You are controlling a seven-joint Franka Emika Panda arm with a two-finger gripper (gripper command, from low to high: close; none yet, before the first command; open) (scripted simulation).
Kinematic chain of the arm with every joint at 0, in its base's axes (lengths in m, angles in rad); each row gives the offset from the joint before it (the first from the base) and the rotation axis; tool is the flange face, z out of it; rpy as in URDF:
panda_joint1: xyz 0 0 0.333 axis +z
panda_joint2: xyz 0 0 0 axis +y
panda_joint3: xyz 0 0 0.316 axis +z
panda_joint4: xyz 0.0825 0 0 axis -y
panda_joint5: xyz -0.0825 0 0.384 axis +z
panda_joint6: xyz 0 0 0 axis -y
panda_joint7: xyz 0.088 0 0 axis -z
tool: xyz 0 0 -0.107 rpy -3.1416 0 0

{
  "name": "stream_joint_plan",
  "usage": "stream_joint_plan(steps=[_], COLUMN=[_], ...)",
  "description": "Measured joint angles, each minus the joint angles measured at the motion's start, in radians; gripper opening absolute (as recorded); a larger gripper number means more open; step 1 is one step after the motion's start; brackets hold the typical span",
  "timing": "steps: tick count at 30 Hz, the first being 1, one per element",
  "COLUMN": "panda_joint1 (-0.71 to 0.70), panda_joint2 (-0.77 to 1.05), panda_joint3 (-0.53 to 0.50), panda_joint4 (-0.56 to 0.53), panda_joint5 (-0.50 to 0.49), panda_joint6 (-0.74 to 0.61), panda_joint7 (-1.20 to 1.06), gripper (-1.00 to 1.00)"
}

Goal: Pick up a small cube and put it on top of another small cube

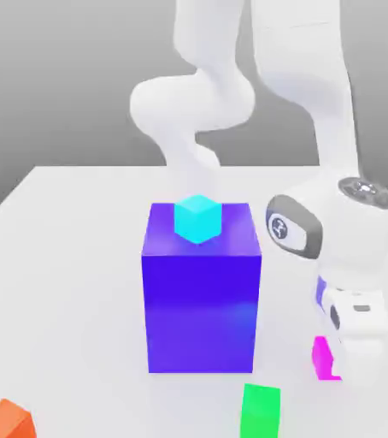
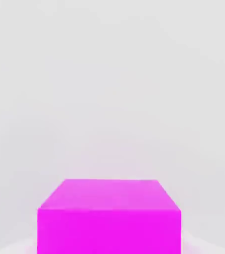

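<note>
A small magenta cube [image 1: 322, 358] rests on the white table at the exterior view's right, partly hidden behind my hand. My gripper [image 1: 344, 366] is lowered straight down around it and shut on it, at table level. The hand view shows the same magenta cube [image 2: 109, 218] very close, with bare table beyond it. A small cyan cube [image 1: 197, 218] sits on top of a tall blue block [image 1: 202, 295] in the middle of the table, to the exterior view's left of my gripper.
A green cube [image 1: 260, 412] stands near the front edge, just left of the magenta cube. An orange cube [image 1: 5, 421] lies at the front left corner. The arm's white links [image 1: 317, 94] rise behind the blue block.
</note>
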Motion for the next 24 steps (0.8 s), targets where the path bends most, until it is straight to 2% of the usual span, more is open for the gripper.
stream_joint_plan(steps=[4, 15, 20, 21, 24], panda_joint1=[-0.038, -0.157, -0.169, -0.169, -0.169], panda_joint2=[-0.13, -0.18, -0.042, -0.021, -0.021], panda_joint3=[0.045, -0.119, -0.136, -0.136, -0.136], panda_joint4=[-0.024, 0.117, 0.139, 0.14, 0.14], panda_joint5=[0.074, 0.166, 0.173, 0.172, 0.172], panda_joint6=[-0.107, -0.294, -0.176, -0.157, -0.157], panda_joint7=[-0.048, 0.206, 0.234, 0.235, 0.235], gripper=[-1.0, -1.0, -1.0, 1.0, 1.0])
